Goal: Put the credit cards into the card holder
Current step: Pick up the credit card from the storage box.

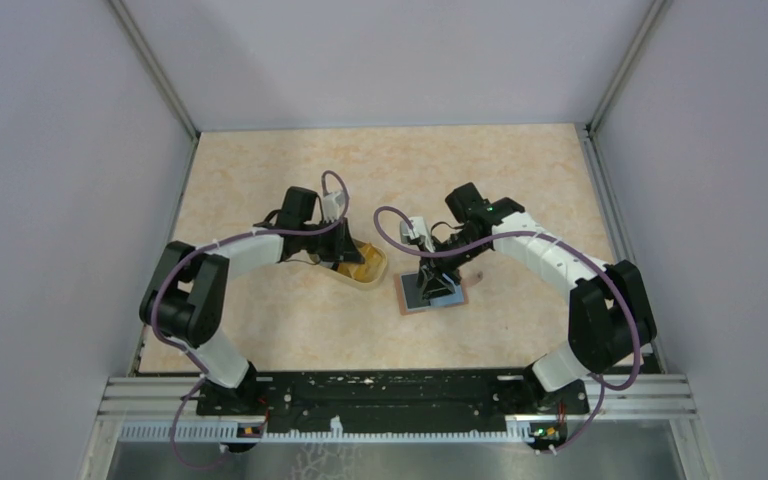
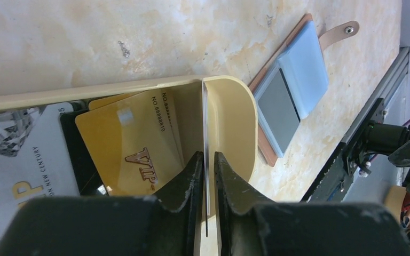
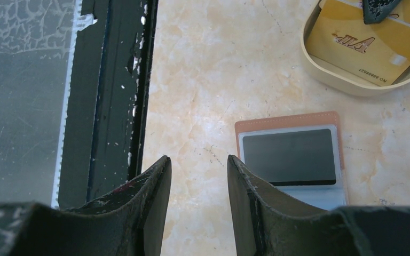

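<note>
The card holder (image 1: 432, 296) lies open on the table, reddish-brown outside and light blue inside (image 2: 293, 90), with a dark grey panel in one pocket (image 3: 288, 157). The credit cards sit in a yellowish cup (image 1: 368, 268): a gold VIP card (image 2: 128, 144) (image 3: 363, 42), a white printed card (image 2: 10, 170), and one card standing on edge (image 2: 205, 122). My left gripper (image 2: 207, 154) (image 1: 345, 258) reaches into the cup. Its jaws are narrowly apart round the edge-on card, with a sliver of gap on the right. My right gripper (image 3: 197, 160) (image 1: 436, 280) hovers open and empty at the holder's edge.
The black rail with the arm bases (image 1: 390, 395) runs along the near table edge, close in front of the holder (image 3: 117, 96). The holder's strap with a snap (image 2: 341, 33) sticks out to the right. Grey walls enclose the marbled tabletop (image 1: 260, 180).
</note>
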{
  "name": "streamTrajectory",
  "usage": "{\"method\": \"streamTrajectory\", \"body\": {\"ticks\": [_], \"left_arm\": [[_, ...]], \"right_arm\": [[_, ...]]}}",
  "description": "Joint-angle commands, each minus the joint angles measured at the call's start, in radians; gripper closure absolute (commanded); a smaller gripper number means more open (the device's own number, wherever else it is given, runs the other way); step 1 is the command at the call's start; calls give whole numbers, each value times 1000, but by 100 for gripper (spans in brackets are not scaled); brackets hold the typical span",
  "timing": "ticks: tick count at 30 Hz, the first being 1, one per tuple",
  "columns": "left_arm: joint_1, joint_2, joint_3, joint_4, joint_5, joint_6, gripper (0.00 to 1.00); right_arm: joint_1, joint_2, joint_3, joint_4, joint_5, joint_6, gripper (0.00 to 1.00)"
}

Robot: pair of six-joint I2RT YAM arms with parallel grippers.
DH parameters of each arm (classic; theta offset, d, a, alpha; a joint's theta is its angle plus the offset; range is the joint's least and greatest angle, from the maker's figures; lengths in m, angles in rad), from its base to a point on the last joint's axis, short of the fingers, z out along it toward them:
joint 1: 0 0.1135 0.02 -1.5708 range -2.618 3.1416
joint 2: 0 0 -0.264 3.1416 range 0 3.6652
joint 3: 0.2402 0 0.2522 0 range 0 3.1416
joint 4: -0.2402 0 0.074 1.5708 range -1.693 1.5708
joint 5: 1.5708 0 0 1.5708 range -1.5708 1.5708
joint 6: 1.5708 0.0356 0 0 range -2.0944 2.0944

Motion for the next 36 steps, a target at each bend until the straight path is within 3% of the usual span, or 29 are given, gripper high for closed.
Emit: {"method": "streamTrajectory", "body": {"ticks": [1, 15, 23, 25, 29, 33, 36], "left_arm": [[10, -52, 18, -31, -49, 31, 84], [14, -140, 1, -69, -197, 49, 100], [13, -371, -88, -10, -288, 11, 100], [13, -438, -138, 36, -267, -8, 100], [12, -524, -253, 219, -93, -101, 100], [4, -573, -430, 597, 102, -299, 100], [-52, -614, -509, 721, 100, -360, 100]], "right_arm": [[-7, -2, 36, -8, -38, -22, 57], [-7, 3, 36, -10, -37, -22, 57], [-7, -9, 28, -9, -48, -45, 57], [-6, -26, 20, 2, -57, -50, 57], [-7, -92, 5, 31, -70, -57, 57], [-7, -213, -30, 135, -78, -5, 56], [-8, -278, -39, 216, -90, 102, 44]]}}
